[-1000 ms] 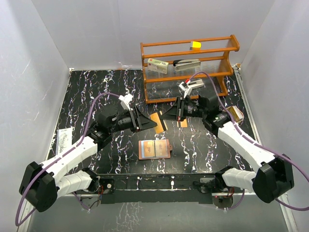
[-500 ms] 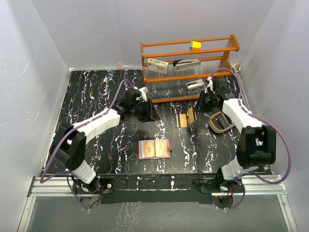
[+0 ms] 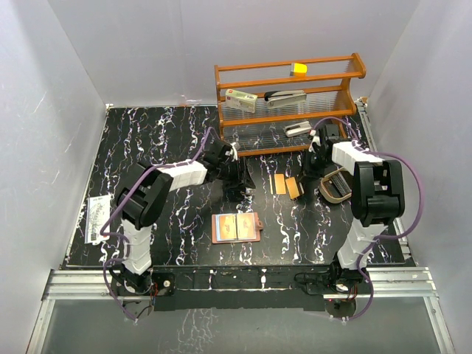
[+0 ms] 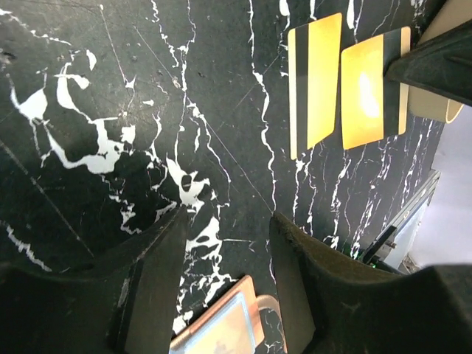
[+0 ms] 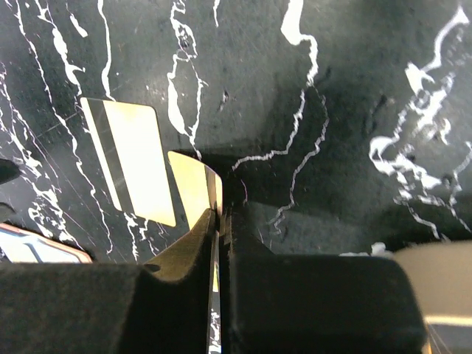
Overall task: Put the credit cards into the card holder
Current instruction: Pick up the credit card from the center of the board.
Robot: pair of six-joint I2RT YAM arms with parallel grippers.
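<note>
Two orange credit cards lie behind the card holder: one flat [image 3: 278, 183] [image 4: 316, 82] [image 5: 133, 158], the other [image 3: 295, 188] [image 4: 371, 90] [image 5: 193, 186] just to its right. My right gripper [image 3: 302, 178] [image 5: 221, 214] is shut on the edge of that right-hand card. The reddish-brown card holder [image 3: 236, 227] [image 4: 221, 330] lies open and flat nearer the arms, with an orange-tan face showing in each panel. My left gripper [image 3: 240, 184] [image 4: 225, 243] hovers open just beyond the holder's far edge, nothing between its fingers.
A tan oval tray [image 3: 335, 183] [image 5: 435, 273] sits right of the cards, close to the right gripper. An orange wooden rack [image 3: 287, 103] holding small items stands at the back. A white printed packet [image 3: 96, 217] lies at the far left.
The left gripper has come down toward the table, arriving above the holder's far edge. The right arm drew back to the right and its gripper now pinches the right-hand card low on the table.
</note>
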